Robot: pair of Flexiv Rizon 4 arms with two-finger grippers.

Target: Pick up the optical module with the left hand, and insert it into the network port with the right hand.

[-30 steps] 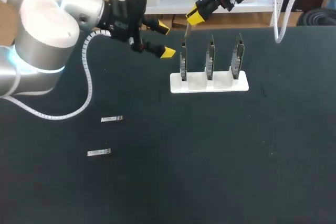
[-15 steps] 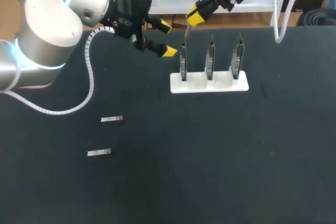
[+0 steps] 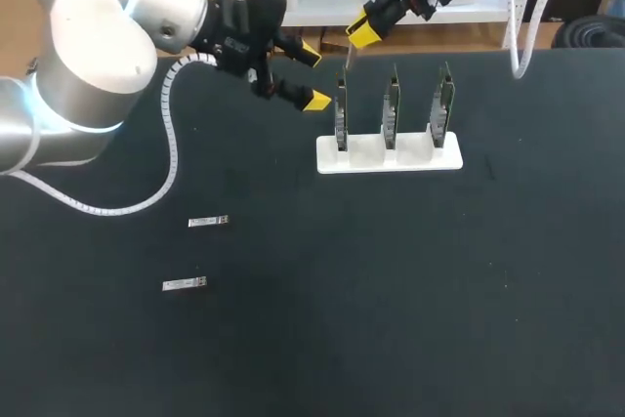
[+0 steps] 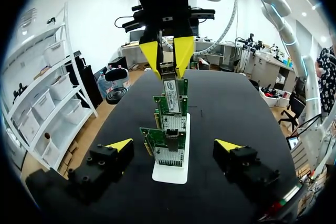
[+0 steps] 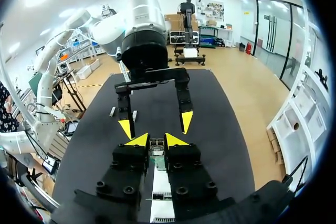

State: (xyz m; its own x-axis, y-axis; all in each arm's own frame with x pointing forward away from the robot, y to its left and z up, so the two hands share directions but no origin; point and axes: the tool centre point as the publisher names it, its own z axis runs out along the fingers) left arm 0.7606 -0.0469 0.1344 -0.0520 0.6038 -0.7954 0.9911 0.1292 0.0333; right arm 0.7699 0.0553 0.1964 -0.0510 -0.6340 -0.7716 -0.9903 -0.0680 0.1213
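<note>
My right gripper (image 3: 363, 32) hangs over the leftmost of three upright network cards (image 3: 341, 112), shut on a small silver optical module (image 3: 347, 54) that points down at the card's top edge. In the left wrist view the module (image 4: 168, 70) sits between the right arm's yellow fingertips (image 4: 153, 56), just above that card's port (image 4: 171, 88). The right wrist view shows the module (image 5: 156, 146) pinched in my right gripper (image 5: 156, 140). My left gripper (image 3: 312, 76) stands open and empty just left of the cards; in its own view, my left gripper (image 4: 174, 145) faces the row of cards end-on.
The cards stand in a white holder (image 3: 389, 156) at the table's back middle. Two spare optical modules (image 3: 208, 222) (image 3: 185, 284) lie flat on the black tabletop at front left. My left arm's cable (image 3: 168, 144) loops over the table's left side.
My left arm has turned a little, carrying its open gripper slightly toward the cards. The right gripper and its module have stayed put.
</note>
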